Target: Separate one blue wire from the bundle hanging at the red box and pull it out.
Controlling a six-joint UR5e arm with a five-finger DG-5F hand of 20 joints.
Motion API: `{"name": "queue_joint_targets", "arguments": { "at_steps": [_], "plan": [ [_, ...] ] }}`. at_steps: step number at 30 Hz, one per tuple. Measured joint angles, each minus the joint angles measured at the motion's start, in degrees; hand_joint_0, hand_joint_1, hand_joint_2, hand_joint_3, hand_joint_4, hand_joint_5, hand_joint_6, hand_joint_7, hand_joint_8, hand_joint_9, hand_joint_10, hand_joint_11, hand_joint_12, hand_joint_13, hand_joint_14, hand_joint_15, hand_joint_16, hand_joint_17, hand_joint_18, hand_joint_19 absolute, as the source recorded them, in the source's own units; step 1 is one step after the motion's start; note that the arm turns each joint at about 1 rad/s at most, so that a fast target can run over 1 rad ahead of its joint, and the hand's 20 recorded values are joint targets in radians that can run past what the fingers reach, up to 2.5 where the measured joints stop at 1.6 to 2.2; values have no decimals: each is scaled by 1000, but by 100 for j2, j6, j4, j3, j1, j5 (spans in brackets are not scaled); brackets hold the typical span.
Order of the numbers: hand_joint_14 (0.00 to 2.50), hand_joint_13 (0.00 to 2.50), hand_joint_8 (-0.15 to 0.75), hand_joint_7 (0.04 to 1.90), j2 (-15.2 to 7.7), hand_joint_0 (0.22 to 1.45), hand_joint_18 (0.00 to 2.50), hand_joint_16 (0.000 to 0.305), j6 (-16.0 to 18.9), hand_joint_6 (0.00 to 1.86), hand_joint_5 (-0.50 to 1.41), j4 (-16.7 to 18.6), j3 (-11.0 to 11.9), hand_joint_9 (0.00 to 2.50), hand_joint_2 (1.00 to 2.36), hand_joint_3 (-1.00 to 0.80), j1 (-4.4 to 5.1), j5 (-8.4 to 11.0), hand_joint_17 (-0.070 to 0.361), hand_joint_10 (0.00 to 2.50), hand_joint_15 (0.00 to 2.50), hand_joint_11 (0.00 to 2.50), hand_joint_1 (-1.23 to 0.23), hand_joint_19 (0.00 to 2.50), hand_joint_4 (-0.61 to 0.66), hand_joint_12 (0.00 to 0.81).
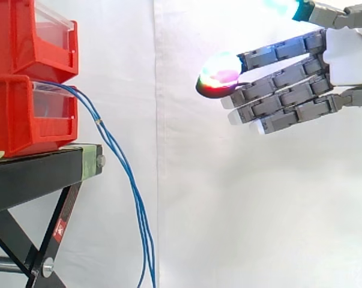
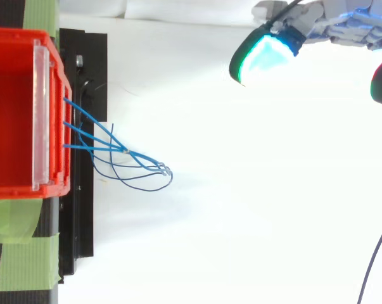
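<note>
So, hand (image 1: 347,57): up at about 2 o'clock in the side view, coming in from the right edge, nothing in it.
Fingers (image 1: 277,78): straight and spread wide, aimed toward 9 o'clock. The front pad glows red and green, and another glows cyan at the top edge.
Blue wires (image 1: 114,147): a loose bundle coming out of the front of the lower bin, drooping toward 5 o'clock past the stand's corner and off the bottom edge.
Gap: hand and blue wires are well apart, with just white curtain (image 1: 229,198) between them.
From above: the wires leave the bin's front at 9 o'clock as separate strands, pinch together at one spot, then loop out toward 3 o'clock.
Red bins (image 1: 18,114): two stacked, at 9 o'clock in the side view.
Black stand (image 1: 30,174): right under the bins.
Green tape (image 2: 19,259): strips at 7 and 11 o'clock in the top view.
</note>
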Motion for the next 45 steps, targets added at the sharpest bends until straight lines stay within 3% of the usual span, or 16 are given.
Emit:
{"name": "queue_joint_targets", "arguments": {
  "at_steps": [10,18,23,26,31,34,39,45],
  "plan": [
    [5,0,236,725,-126,542,0,59,-56,502,-274,372,-123,0,1000,-500,211,576,132,0,159,0,-456,317,235,349],
    [5,0,238,727,-586,541,0,59,46,502,-272,706,-124,0,1000,-500,301,636,132,0,161,0,-457,316,237,350],
    [6,0,238,729,-651,541,0,59,31,502,-270,1156,-126,0,1000,-500,321,718,132,0,157,0,-457,320,242,350],
    [5,0,238,734,-720,541,0,59,-57,502,-269,1373,-127,0,1000,-500,337,871,132,0,158,0,-457,316,243,350],
    [5,0,238,735,-1141,542,0,59,0,502,-268,1712,-127,0,1000,-500,360,1014,132,0,162,0,-455,316,243,350],
    [5,0,237,735,-1282,541,0,59,64,502,-267,2027,-127,0,1000,-500,368,1044,132,1,158,0,-455,323,245,351],
    [5,0,237,735,-1340,541,0,58,14,502,-266,2324,-126,0,1000,-500,390,1099,132,0,159,0,-456,319,245,351],
    [5,0,238,736,-1374,542,0,59,-125,502,-266,2384,-127,0,1000,-500,436,1193,132,0,160,0,-458,317,245,351]
  ]
}}
